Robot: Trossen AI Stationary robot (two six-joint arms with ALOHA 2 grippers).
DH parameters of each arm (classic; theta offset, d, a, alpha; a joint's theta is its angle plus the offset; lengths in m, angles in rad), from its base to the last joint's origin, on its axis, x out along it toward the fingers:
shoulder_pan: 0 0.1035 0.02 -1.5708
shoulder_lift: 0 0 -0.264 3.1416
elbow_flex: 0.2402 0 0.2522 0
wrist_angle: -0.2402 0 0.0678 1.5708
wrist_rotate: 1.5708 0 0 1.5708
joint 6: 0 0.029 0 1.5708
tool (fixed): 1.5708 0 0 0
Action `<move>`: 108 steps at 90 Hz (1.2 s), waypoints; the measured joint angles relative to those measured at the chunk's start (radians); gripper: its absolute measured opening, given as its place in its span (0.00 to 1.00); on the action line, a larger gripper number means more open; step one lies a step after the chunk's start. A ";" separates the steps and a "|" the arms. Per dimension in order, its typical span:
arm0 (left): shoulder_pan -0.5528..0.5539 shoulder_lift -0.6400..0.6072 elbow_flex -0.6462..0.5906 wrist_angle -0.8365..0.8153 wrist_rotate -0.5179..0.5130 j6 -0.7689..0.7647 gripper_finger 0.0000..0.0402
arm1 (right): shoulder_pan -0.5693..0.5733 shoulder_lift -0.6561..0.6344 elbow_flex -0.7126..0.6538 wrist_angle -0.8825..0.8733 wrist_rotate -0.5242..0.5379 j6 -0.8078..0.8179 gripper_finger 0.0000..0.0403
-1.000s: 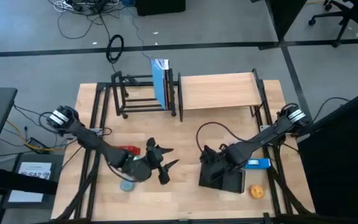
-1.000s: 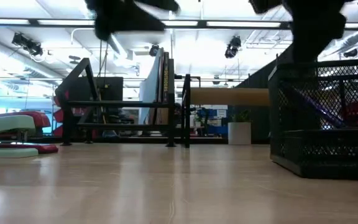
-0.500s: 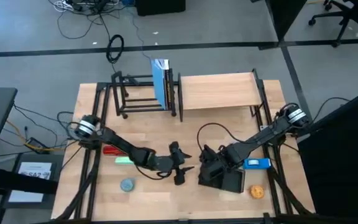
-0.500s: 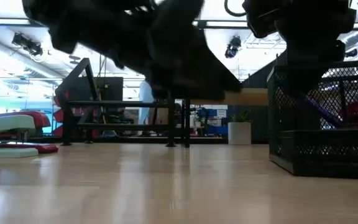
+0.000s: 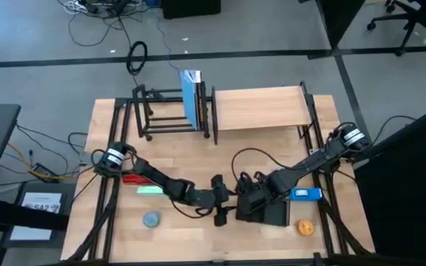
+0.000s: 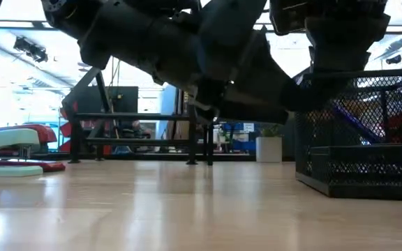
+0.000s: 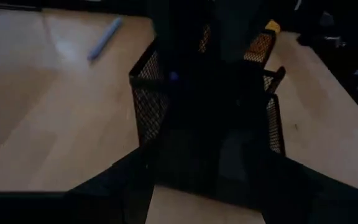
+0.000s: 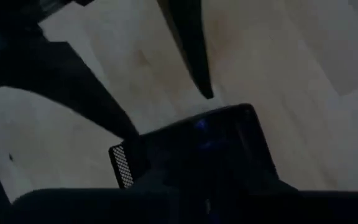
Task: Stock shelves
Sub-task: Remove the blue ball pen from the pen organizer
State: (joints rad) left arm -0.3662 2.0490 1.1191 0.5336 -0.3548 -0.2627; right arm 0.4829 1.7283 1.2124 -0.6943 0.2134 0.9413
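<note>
On the pale wood-grain table (image 5: 168, 233), the two shelves stand side by side along the far edge: an open black metal-tube rack (image 5: 170, 112) holding an upright blue book (image 5: 191, 96) at its right end, and touching it a light wood-board shelf (image 5: 261, 108) with thin black metal uprights. Nearer the front, the left gripper (image 5: 220, 209) reaches low across the table to the left side of a small black mesh organizer (image 5: 263, 209), a boxy wire-mesh basket; its fingers look spread, one on each side of the basket in the left wrist view, though they are dark and blurred. The right gripper (image 5: 251, 191) sits over the organizer's far left corner, and whether its fingers are apart or together cannot be told. In the low view both arms are only black masses across the top, hiding much of the shelves. A pale green stapler (image 5: 143, 184) and a red one lie to the left, a round blue-grey disc (image 5: 151, 219) near the front, a blue flat box (image 5: 305, 194) and an orange lump (image 5: 305, 227) to the organizer's right.
</note>
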 joint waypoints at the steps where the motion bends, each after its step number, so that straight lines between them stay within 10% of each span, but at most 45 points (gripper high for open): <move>1: 0.000 0.000 0.000 -0.001 0.000 0.000 0.53 | 0.001 0.000 0.000 0.002 0.001 -0.003 0.03; 43: 0.000 0.000 -0.002 -0.033 -0.045 -0.003 0.53 | 0.061 -0.163 0.160 -0.084 0.057 -0.027 0.00; 64: 0.000 0.000 -0.002 -0.060 -0.053 -0.003 0.53 | 0.026 -0.248 0.209 -0.466 0.121 -0.075 0.00; 108: -0.001 0.000 -0.003 -0.105 -0.072 -0.036 0.53 | -0.150 -0.245 -0.121 -0.518 -0.126 -0.420 0.16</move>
State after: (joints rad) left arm -0.3672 2.0491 1.1164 0.4284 -0.4263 -0.2987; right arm 0.3328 1.4830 1.0915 -1.2125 0.0875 0.5215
